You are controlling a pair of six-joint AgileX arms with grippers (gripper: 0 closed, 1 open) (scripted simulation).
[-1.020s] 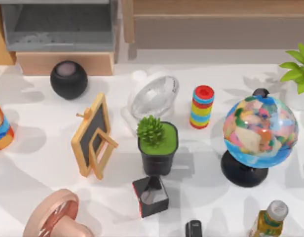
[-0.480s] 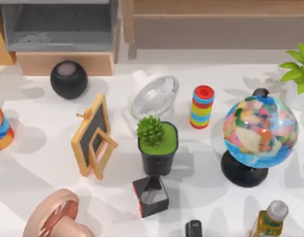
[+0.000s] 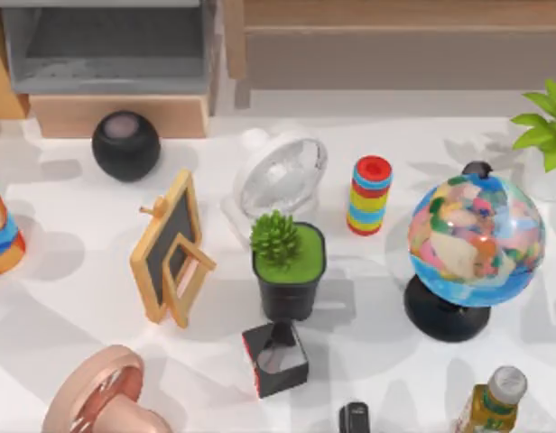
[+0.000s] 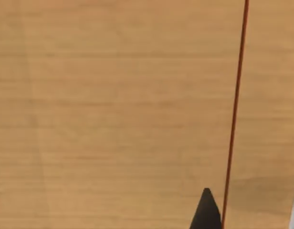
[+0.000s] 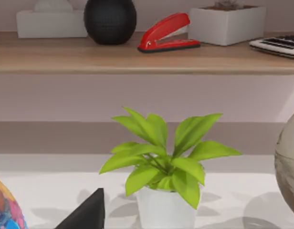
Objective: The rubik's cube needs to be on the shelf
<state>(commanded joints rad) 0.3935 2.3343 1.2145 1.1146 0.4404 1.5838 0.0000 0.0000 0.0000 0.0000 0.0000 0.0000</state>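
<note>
The rubik's cube is out of view. The shelf (image 3: 395,18) is a long light-brown unit with a taupe front panel along the table's back right. In the right wrist view its board (image 5: 137,59) carries a black speaker, a red stapler (image 5: 167,33), a white planter and a tissue box. A dark part of my right gripper (image 5: 89,213) shows near a leafy plant in a white pot (image 5: 163,167). A dark tip of my left gripper (image 4: 206,212) sits against a light wooden surface with a thin red line.
The table is crowded: black box with a red side (image 3: 274,359), succulent in a black pot (image 3: 289,262), rainbow-striped cylinder (image 3: 371,195), globe (image 3: 475,242), white fan (image 3: 280,176), small chalkboard (image 3: 172,248), black speaker (image 3: 125,144), bottle (image 3: 491,401), grey-lined wooden box (image 3: 106,45).
Faint shadows at the table's left edge have shifted slightly. No object has moved.
</note>
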